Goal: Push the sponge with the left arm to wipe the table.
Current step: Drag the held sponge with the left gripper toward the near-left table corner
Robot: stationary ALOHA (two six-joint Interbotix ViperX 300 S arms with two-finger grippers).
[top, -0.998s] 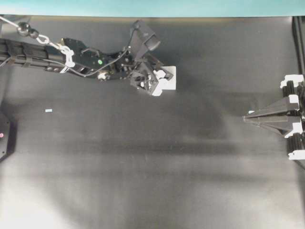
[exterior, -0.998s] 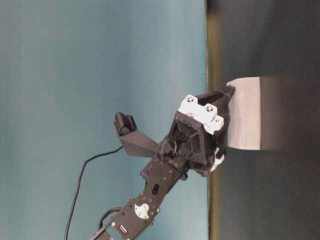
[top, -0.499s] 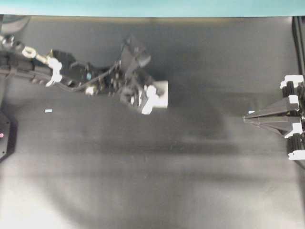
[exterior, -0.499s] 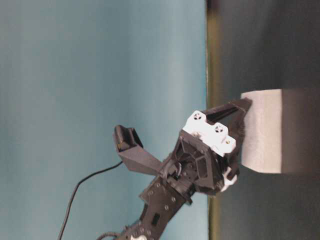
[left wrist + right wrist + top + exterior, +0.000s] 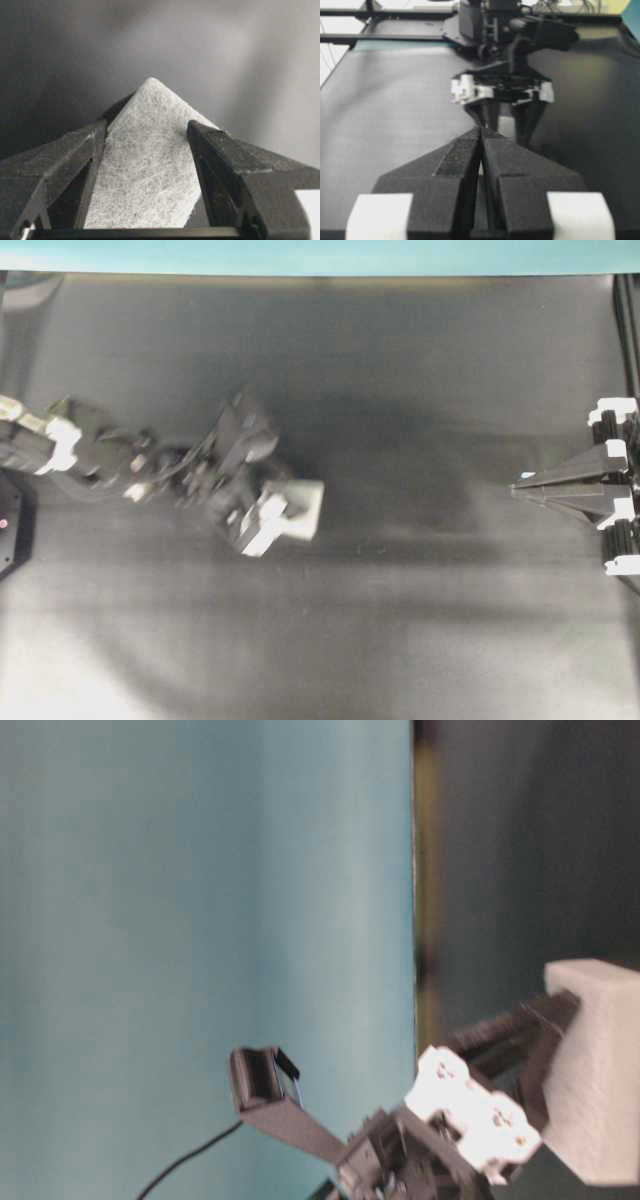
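The sponge (image 5: 302, 511), a plain white block, lies on the dark table (image 5: 400, 620) left of centre. My left gripper (image 5: 286, 514) is shut on it, one black finger pressed against each side. In the left wrist view the sponge (image 5: 145, 165) fills the gap between the fingers (image 5: 75, 155), and one corner pokes out past the tips. The left arm (image 5: 100, 452) reaches in from the left edge, blurred. The table-level view shows the sponge (image 5: 600, 1080) at the lower right. My right gripper (image 5: 516, 487) rests shut at the right edge, far from the sponge.
A teal strip (image 5: 320, 255) runs along the table's far edge. The right arm's base and white clips (image 5: 615, 490) sit at the right border. A dark rounded base (image 5: 10, 525) stands at the left edge.
The left arm has dragged the sponge across the table, down and to the left in the overhead view. It still grips the sponge. The right arm has stayed still.
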